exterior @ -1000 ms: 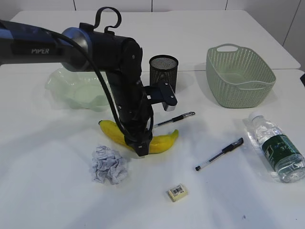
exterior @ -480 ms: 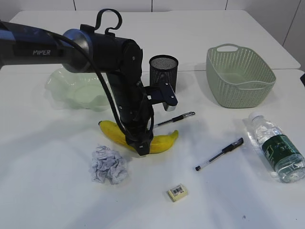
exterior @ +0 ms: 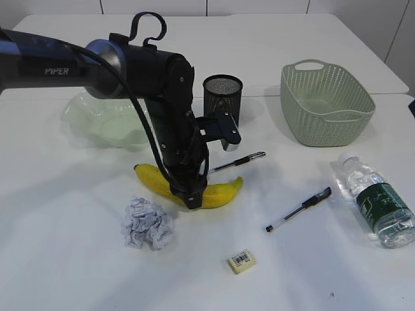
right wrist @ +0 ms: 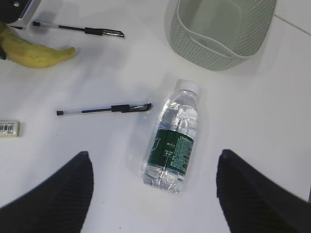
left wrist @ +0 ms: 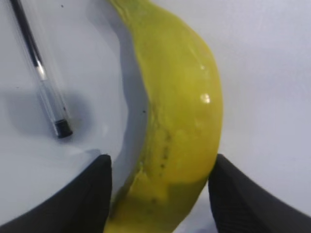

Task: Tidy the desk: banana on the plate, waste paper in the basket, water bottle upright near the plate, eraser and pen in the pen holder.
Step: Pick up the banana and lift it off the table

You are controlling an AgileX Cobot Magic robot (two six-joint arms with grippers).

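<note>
The yellow banana [exterior: 220, 193] [left wrist: 180, 97] lies on the white desk [exterior: 78, 272], and my left gripper [exterior: 191, 197] [left wrist: 160, 162] stands over its middle with both fingers closing in on its sides. My right gripper [right wrist: 153, 153] hangs open above the lying water bottle [right wrist: 175, 136] [exterior: 379, 201]. The pale-green plate [exterior: 84, 120] sits partly under the left arm. The waste paper [exterior: 149, 223] lies front left of the banana. The eraser [exterior: 241, 261] lies near the front. One pen [exterior: 298, 210] lies right of the banana, another [exterior: 240, 161] by the black pen holder [exterior: 222, 97]. The basket [exterior: 327, 103] stands back right.
The left arm [exterior: 130, 65] reaches in from the left over the plate's back edge. The second pen [left wrist: 41, 77] lies close beside the banana. A table seam [exterior: 389, 95] runs behind the basket.
The left gripper's fingers have narrowed around the banana. The arm and banana stay where they were, and the right side shows no movement.
</note>
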